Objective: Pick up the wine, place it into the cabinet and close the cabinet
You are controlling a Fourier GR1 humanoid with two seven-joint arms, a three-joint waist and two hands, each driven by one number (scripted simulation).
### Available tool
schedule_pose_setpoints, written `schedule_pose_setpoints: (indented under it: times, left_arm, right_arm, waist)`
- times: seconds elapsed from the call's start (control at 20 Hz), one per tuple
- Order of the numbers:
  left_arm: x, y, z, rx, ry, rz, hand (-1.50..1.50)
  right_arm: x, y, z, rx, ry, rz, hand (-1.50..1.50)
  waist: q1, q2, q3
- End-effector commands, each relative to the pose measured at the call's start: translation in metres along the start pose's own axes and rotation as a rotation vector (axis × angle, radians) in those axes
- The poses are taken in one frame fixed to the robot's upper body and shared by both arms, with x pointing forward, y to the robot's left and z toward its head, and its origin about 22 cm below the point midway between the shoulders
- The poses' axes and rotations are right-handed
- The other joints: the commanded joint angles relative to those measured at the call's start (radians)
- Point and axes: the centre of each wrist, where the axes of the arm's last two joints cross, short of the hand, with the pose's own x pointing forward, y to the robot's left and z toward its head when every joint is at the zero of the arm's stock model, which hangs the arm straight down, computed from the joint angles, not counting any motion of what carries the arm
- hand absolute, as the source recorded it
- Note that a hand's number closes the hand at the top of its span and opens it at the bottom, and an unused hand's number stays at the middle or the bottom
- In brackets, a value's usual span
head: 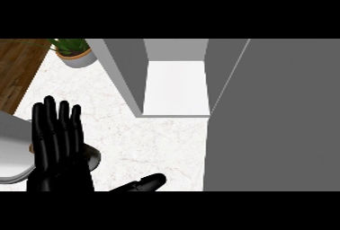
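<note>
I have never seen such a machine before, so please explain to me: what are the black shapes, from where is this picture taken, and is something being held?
The picture is taken from the robot's head, looking steeply down at a white marble counter. The tall black shape at the left is the left robot hand, open with straight fingers, held above the counter. The smaller black shape at the bottom edge is part of a robot hand; which finger it is, and of which hand, cannot be judged. Nothing is visibly being held. Ahead stands a grey cabinet, its inside white, with its door swung open at the right. A potted plant stands at the far left. No wine bottle is visible.
</note>
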Motion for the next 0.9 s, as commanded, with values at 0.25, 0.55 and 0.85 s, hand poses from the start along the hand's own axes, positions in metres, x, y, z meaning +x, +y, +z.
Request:
schedule_pose_setpoints:
  times: [0.25,0.55,0.85]
  left_arm:
    - [0.023,-0.015,-0.009,0.071,-0.012,0.025,-1.50]
    - [0.045,0.010,0.003,0.110,-0.005,-0.008,-1.50]
    - [0.041,0.009,0.002,0.161,0.017,-0.050,-1.50]
  right_arm:
    - [0.036,0.010,0.013,0.012,-0.016,-0.004,-1.50]
    - [0.021,0.014,-0.003,-0.023,-0.015,0.004,-1.50]
    - [0.033,0.005,0.001,-0.010,-0.010,0.026,-1.50]
  waist:
    - [-0.002,-0.001,0.000]
    - [0.005,0.000,0.000]
    - [0.002,0.000,0.000]
